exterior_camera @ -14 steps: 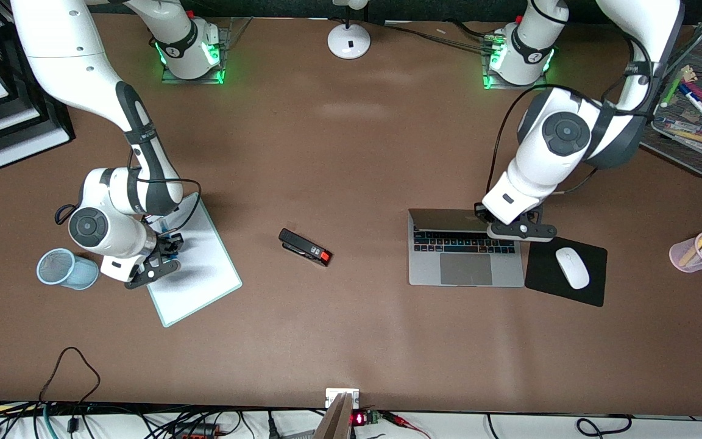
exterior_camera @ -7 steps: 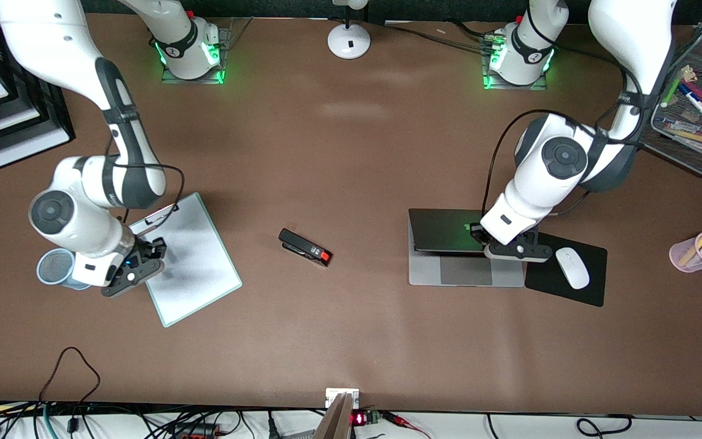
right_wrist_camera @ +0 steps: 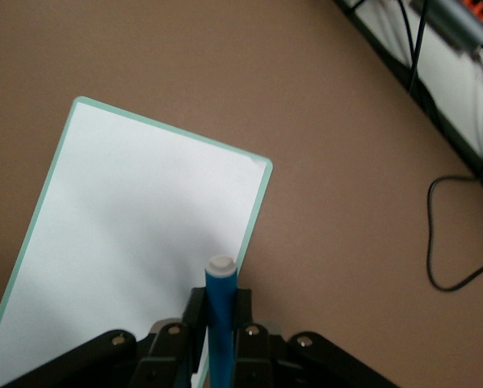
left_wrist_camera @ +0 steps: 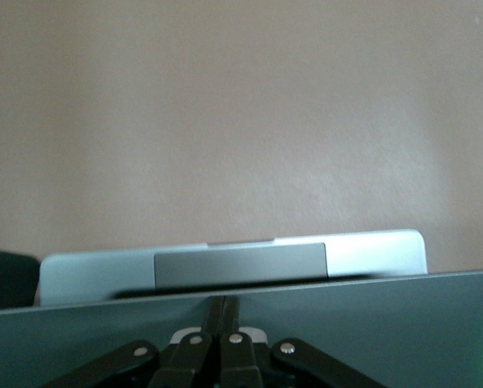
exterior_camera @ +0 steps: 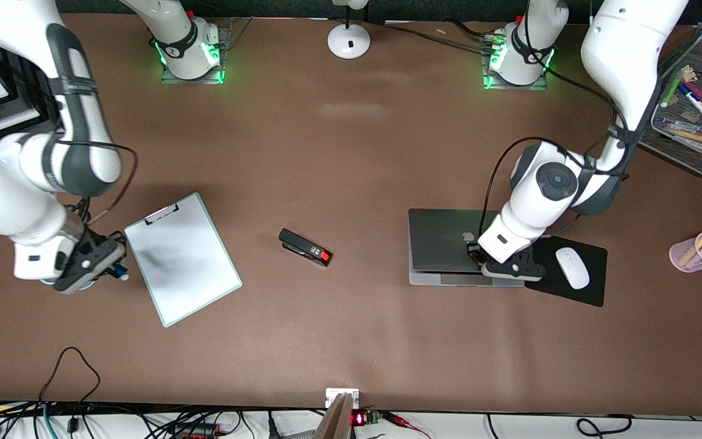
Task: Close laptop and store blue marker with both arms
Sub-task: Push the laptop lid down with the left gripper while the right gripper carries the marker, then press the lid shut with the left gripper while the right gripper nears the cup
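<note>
At frame right: left gripper [exterior_camera: 478, 255], fingers together, presses laptop [exterior_camera: 442, 241] lid nearly flat | frame left: right gripper [exterior_camera: 116, 259] clamps blue marker [right_wrist_camera: 220, 311] upright, beside clipboard [exterior_camera: 183, 259]

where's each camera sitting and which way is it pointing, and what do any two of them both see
front view: high across the table, facing both arms' bases; shows both arms, laptop, clipboard.
left wrist view: on the left arm's wrist, looking along the shut left gripper pressing the laptop lid down.
right wrist view: on the right wrist, looking down past the right gripper shut on the blue marker.
shared: front and right wrist views both show the clipboard.
</note>
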Robot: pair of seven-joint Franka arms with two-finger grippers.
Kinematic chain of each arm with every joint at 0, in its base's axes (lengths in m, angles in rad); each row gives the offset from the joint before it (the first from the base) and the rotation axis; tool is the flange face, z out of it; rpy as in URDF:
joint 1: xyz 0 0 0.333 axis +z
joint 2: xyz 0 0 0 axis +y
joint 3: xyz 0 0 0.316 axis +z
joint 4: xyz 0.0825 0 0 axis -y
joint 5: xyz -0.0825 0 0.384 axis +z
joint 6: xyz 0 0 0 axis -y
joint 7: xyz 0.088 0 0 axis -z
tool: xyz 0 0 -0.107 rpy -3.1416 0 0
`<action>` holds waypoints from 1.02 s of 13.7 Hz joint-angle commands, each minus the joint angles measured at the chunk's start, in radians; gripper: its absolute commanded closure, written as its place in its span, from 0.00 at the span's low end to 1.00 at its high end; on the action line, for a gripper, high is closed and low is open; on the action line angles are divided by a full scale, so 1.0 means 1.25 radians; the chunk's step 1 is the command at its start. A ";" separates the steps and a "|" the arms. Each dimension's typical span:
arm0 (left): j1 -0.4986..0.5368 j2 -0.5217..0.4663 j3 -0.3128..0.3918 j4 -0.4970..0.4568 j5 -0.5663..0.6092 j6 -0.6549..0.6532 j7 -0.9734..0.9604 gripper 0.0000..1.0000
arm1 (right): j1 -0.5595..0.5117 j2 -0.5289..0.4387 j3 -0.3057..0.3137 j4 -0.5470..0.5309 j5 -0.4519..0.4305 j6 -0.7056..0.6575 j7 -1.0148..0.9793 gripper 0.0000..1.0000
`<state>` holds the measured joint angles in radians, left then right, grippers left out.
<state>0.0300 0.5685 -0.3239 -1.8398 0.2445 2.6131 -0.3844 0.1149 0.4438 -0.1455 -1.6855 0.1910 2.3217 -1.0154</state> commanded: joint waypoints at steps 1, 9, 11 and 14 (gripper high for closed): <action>-0.003 0.065 0.014 0.032 0.028 0.070 -0.008 1.00 | -0.051 -0.004 0.008 0.008 0.105 -0.008 -0.199 0.94; -0.052 0.149 0.055 0.077 0.027 0.127 -0.034 1.00 | -0.159 0.008 0.006 0.138 0.284 -0.253 -0.498 0.94; -0.062 0.149 0.065 0.077 0.027 0.127 -0.035 1.00 | -0.185 0.015 0.006 0.141 0.301 -0.272 -0.582 0.94; -0.058 0.147 0.065 0.077 0.029 0.126 -0.035 1.00 | -0.232 0.036 0.006 0.141 0.375 -0.322 -0.742 0.94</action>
<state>-0.0351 0.7411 -0.2557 -1.7687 0.2455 2.7704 -0.3992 -0.1261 0.4599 -0.1488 -1.5333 0.6078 1.9801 -1.8277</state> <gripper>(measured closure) 0.991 0.824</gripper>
